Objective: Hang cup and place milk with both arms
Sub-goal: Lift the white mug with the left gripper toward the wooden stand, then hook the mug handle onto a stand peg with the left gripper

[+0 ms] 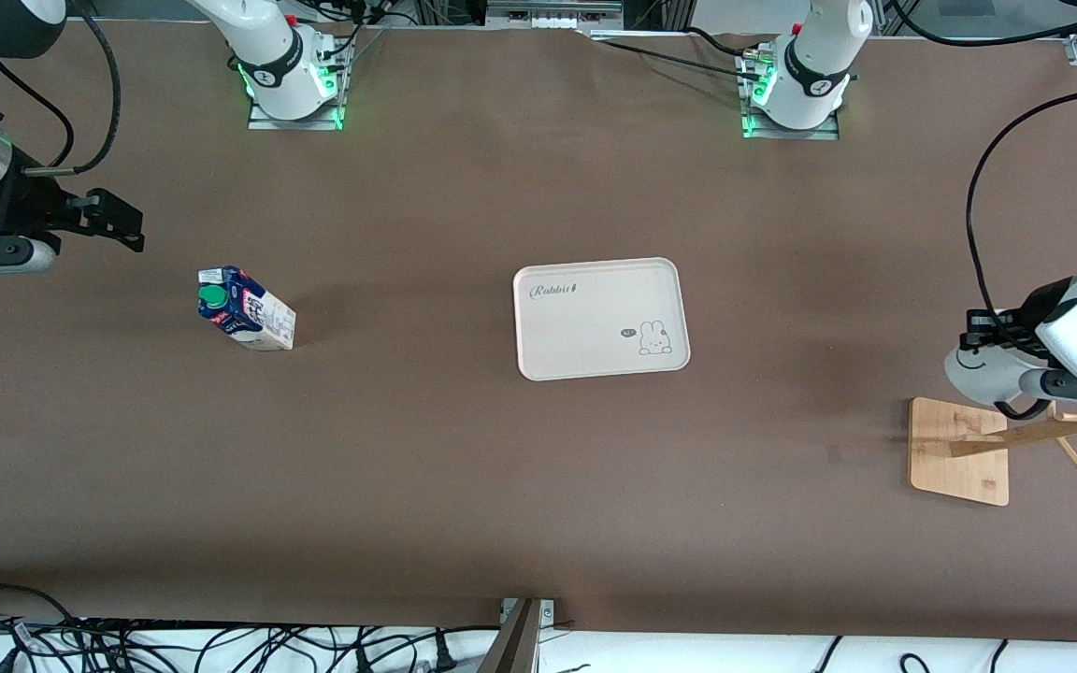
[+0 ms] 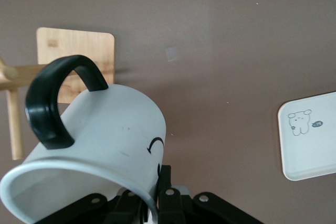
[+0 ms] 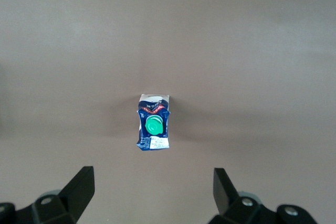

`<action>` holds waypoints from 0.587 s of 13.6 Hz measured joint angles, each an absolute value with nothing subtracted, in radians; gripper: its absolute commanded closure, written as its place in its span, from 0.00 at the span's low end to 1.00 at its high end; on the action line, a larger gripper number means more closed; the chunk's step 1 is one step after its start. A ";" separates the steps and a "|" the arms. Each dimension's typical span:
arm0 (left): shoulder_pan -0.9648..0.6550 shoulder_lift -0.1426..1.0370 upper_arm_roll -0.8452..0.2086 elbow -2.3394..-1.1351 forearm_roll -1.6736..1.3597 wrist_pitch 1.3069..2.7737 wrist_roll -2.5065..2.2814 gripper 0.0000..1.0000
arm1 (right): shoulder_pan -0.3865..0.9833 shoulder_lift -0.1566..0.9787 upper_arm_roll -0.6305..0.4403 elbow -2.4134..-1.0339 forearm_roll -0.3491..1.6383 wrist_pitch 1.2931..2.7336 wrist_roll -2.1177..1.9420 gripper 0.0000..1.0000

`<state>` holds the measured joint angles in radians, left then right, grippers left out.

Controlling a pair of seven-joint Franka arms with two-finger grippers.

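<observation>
I hold the cup [image 1: 987, 369] in the left gripper [image 1: 1006, 341], clenched on its wall, over the rack [image 1: 959, 449] at the left arm's end of the table. The handle [image 2: 55, 100] has to slide onto the rack's peg [image 2: 23, 72], so I judge the best way is to line the loop up with the peg's tip, keep the cup tilted as it is, and ease along the peg's axis; letting go early would risk dropping it on the wooden base.

The right gripper [image 1: 113, 224] hangs with its fingers [image 3: 79, 187] spread wide over the table at the right arm's end. The milk [image 1: 247, 320] stands upright on the table, nearer the camera than that gripper and well apart from the tray [image 1: 600, 319] at mid-table.

The front view shows the handle; the left wrist view shows it close to the peg but not yet on it. Only the right wrist view shows the milk centred between the spread fingers, green cap up.
</observation>
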<state>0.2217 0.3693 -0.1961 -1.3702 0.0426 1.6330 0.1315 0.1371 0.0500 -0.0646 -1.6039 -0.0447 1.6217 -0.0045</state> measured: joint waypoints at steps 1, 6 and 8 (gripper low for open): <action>0.229 0.372 -0.196 -1.362 0.047 1.631 0.142 1.00 | 0.138 0.052 -0.064 -1.602 -0.045 1.620 -0.004 0.00; 0.274 0.399 -0.192 -1.353 0.048 1.631 0.159 1.00 | 0.137 0.058 -0.064 -1.594 -0.019 1.609 -0.004 0.00; 0.282 0.410 -0.188 -1.351 0.048 1.631 0.161 1.00 | 0.138 0.058 -0.064 -1.592 -0.008 1.608 -0.004 0.00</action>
